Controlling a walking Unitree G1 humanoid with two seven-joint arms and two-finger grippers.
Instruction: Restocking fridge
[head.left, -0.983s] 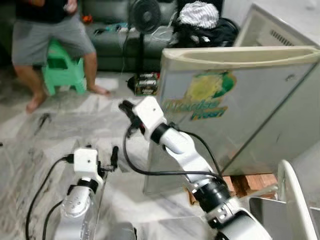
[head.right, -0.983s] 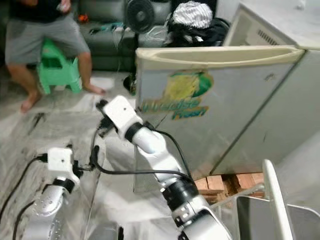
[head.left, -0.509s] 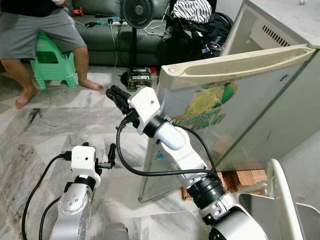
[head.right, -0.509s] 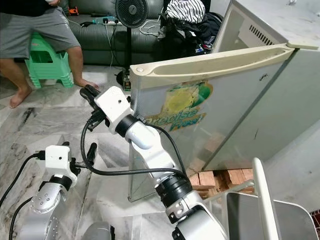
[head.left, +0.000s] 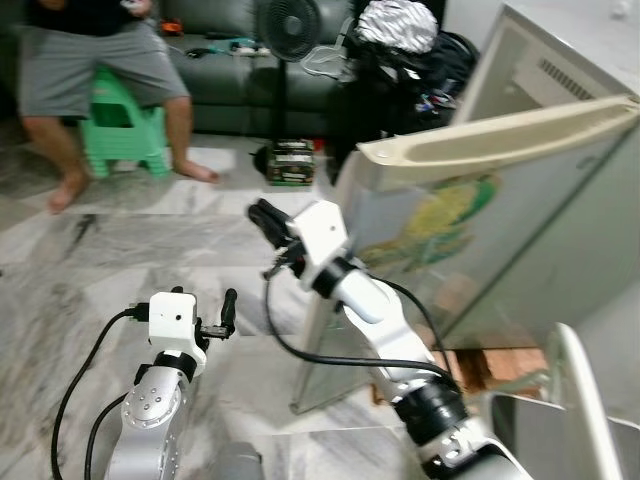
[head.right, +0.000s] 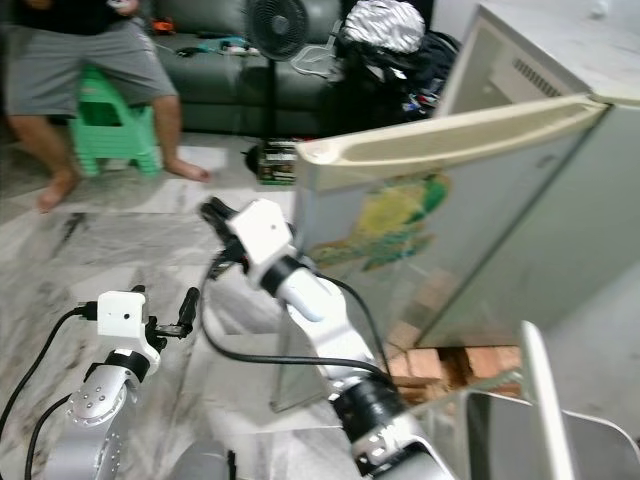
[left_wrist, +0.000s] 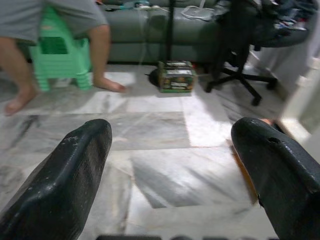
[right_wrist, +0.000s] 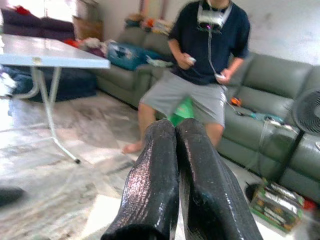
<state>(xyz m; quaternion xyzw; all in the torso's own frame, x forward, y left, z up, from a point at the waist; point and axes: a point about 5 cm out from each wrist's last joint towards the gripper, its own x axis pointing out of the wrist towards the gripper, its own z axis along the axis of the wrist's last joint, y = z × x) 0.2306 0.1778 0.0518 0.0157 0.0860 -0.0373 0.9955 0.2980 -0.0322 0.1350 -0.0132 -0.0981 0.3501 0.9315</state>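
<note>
The small white fridge (head.left: 560, 60) stands at the right with its door (head.left: 470, 220) swung out. The door's outer face, with a green and yellow sticker (head.left: 440, 215), is turned towards me. My right gripper (head.left: 258, 212) is shut with nothing in it, reaching just past the door's free edge at mid height. In the right wrist view its fingertips (right_wrist: 165, 130) are pressed together and point into the room. My left gripper (left_wrist: 170, 165) is open and empty, low above the marble floor to the left of the door; one finger (head.left: 228, 303) shows.
A person (head.left: 90, 60) sits on a green stool (head.left: 125, 130) at the back left. A standing fan (head.left: 285, 20), a small box (head.left: 292, 162), a grey sofa (head.right: 210, 70) and a chair piled with clothes (head.left: 400, 40) line the back. Red bricks (head.left: 490, 365) lie under the fridge; a white frame (head.left: 585, 400) stands at the lower right.
The camera has shifted. The door now looks angled more away from me at its hinge side, with my right gripper still by its free edge. The left arm has hardly moved.
</note>
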